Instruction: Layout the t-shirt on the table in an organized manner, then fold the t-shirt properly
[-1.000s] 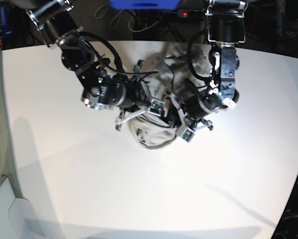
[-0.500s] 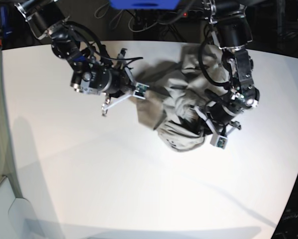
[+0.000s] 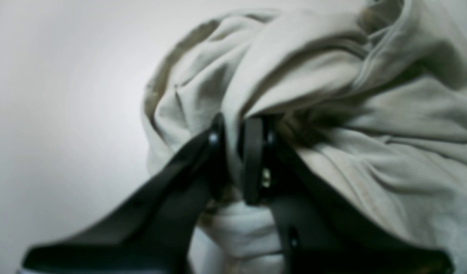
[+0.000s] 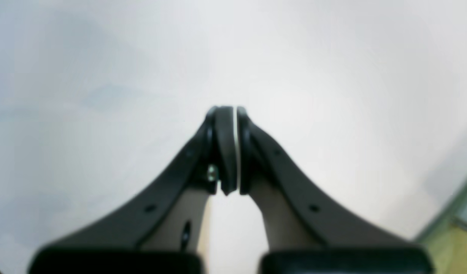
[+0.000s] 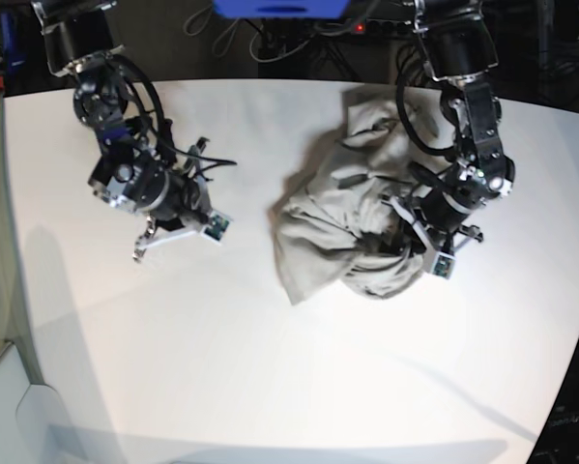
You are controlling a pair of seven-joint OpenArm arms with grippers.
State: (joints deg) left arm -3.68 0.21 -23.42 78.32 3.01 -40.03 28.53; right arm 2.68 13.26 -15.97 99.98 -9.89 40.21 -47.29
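White desk [image 5: 299,377] fills the scene, with the t-shirt [image 5: 337,232] bunched in a heap on its far right half. Left claw [image 3: 233,152] is pinched onto a fold, likely to drag the cloth flat. Right claw [image 4: 231,148] is closed on nothing, well apart over bare desk.

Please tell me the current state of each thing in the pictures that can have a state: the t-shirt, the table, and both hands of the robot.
t-shirt: crumpled in a heap, not spread, not folded.
table: carries the shirt heap on the side near the left arm.
left hand: shut on a fold of the t-shirt.
right hand: shut, holding nothing, over bare tabletop apart from the shirt.
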